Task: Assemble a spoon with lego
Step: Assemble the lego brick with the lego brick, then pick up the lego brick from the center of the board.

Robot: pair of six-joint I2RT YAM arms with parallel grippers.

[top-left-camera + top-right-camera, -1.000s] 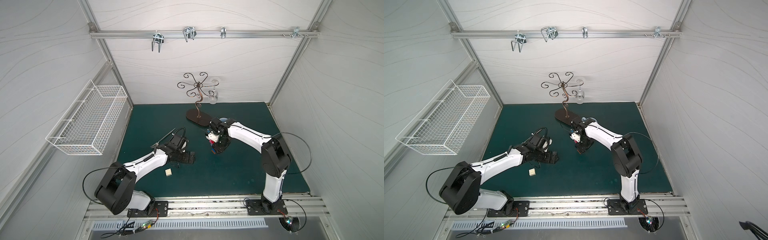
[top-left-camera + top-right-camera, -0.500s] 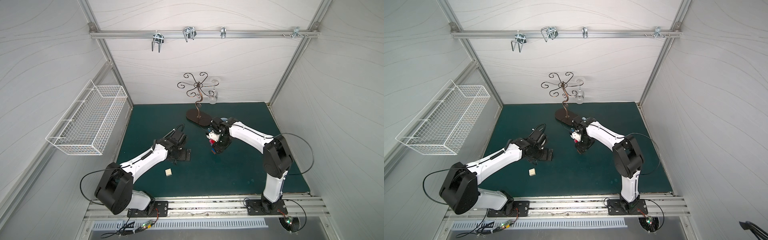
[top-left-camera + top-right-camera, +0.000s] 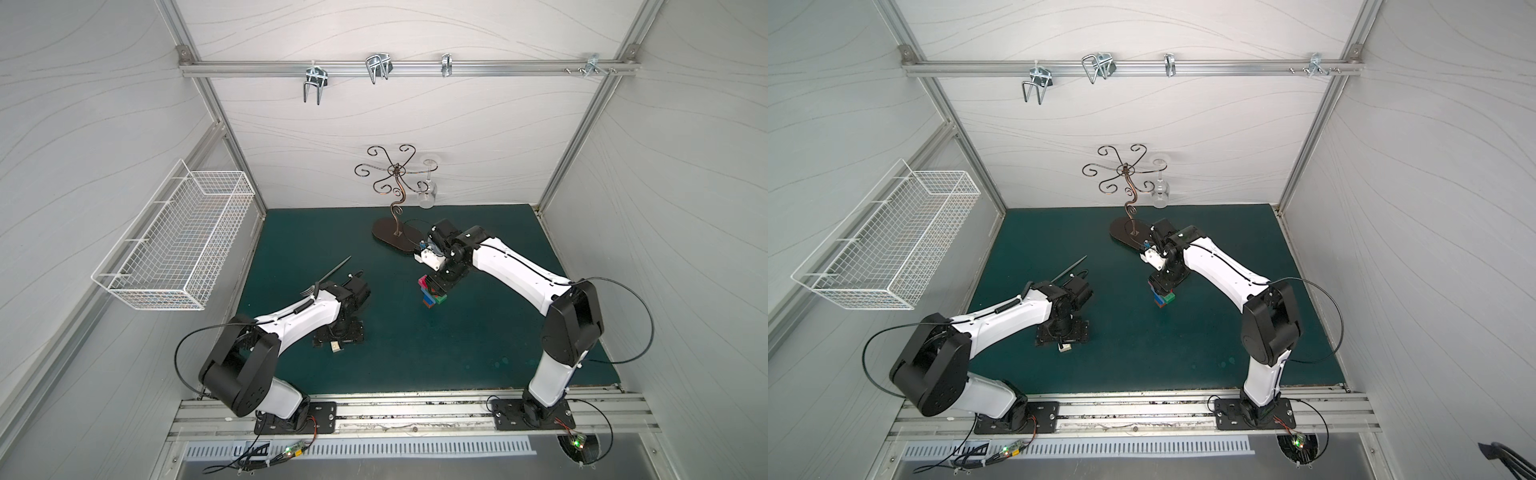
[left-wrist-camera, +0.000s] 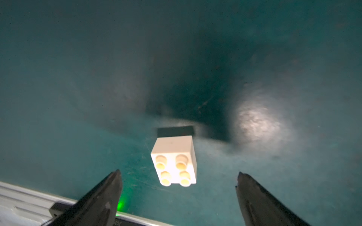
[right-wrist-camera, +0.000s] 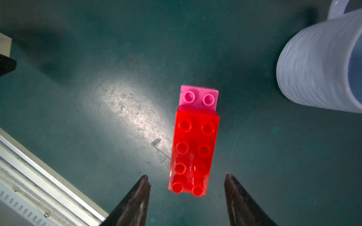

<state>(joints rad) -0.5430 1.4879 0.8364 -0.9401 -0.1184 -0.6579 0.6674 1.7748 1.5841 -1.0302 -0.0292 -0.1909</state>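
Currently the left hand (image 4: 178, 173) is spread wide and hangs low over the green tabletop (image 3: 478, 332), left of centre in both top views; it grips nothing. A white brick (image 4: 174, 160) with four studs rests on the tabletop in the gap between the two fingers, clear of both, its studs turned toward the wrist camera. The right hand (image 5: 186, 176) is likewise parted, with one finger on each side of the spoon (image 3: 432, 293) and bare tabletop showing in both gaps; no contact is seen. The spoon, a stack of coloured bricks, sits on the tabletop just right of centre in both top views, directly under the right hand and well apart from the white brick. In the right wrist view its uppermost piece is a long red brick (image 5: 194, 152), with a pink brick (image 5: 198, 96) one layer lower, projecting at one end. Blue, green and orange layers show in the top views. A fork (image 3: 332, 272) lies beside the left forearm, partly hidden by it. A scrolled metal stand (image 3: 395, 199) with a hanging glass (image 3: 428, 195) occupies the upper centre. A pale ribbed cup (image 5: 317, 68) stands near the spoon. A wire basket (image 3: 178, 245) hangs on the wall at the left of the frame.
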